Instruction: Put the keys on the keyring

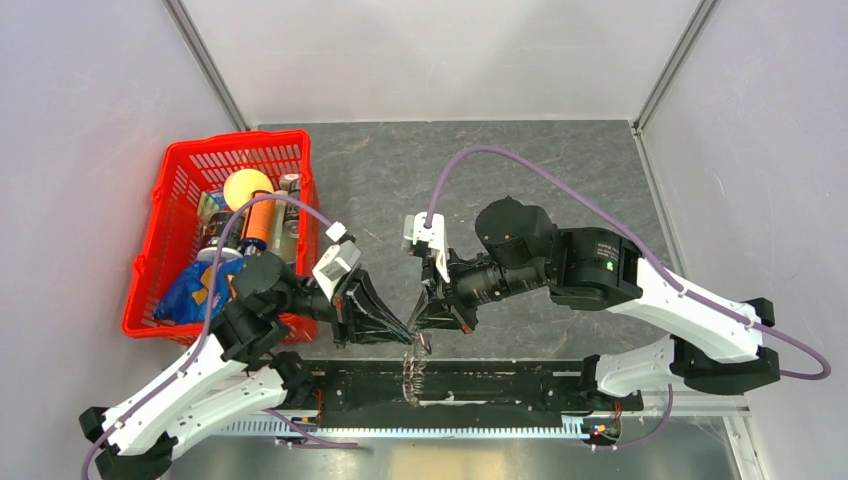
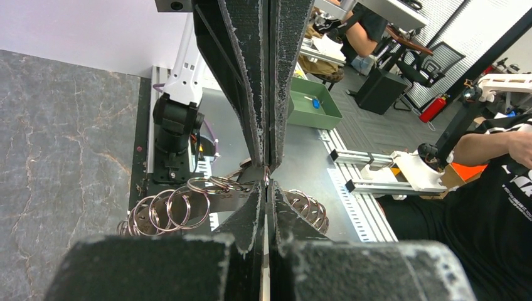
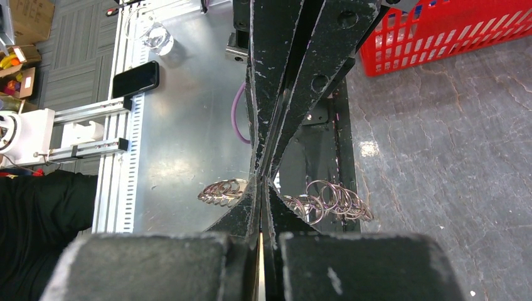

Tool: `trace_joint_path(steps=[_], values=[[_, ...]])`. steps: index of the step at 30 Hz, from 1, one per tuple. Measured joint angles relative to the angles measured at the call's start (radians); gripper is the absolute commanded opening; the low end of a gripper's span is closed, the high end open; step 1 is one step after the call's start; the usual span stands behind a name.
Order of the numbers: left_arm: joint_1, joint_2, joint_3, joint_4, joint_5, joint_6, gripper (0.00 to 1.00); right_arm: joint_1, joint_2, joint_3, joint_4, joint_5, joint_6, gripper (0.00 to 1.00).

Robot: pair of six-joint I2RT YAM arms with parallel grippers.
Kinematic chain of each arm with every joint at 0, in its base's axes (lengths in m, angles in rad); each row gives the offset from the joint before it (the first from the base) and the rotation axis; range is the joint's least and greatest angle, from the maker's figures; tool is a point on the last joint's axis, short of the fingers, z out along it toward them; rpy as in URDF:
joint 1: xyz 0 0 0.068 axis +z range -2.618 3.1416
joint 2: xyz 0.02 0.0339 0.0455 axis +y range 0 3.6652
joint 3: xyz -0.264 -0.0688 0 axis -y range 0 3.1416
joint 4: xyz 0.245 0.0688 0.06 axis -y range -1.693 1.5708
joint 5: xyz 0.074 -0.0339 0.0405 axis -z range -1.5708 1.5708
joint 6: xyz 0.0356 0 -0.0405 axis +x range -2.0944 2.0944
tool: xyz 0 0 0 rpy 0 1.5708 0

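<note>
The keyring (image 1: 414,368) is a flat metal band strung with several small wire rings. It hangs over the table's front rail, below the meeting gripper tips. My left gripper (image 1: 408,333) comes in from the left and my right gripper (image 1: 427,320) from the right, tip to tip. In the left wrist view the left gripper (image 2: 266,188) is shut on the keyring (image 2: 166,210), whose rings fan out on both sides. In the right wrist view the right gripper (image 3: 260,182) is shut at the same spot on the keyring (image 3: 329,202). The keys are hidden.
A red basket (image 1: 160,210) holding an orange ball, a bottle and a blue bag stands at the left, close to the left arm. The black base rail (image 1: 520,385) runs along the near edge. White walls close in both sides and the back.
</note>
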Motion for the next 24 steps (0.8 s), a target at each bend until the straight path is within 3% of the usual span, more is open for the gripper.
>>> trace_joint_path(steps=[24], values=[[0.0, -0.021, 0.0, 0.003, -0.07, 0.004, 0.02, 0.004, -0.071, -0.086, 0.037, -0.093, -0.023, 0.0]])
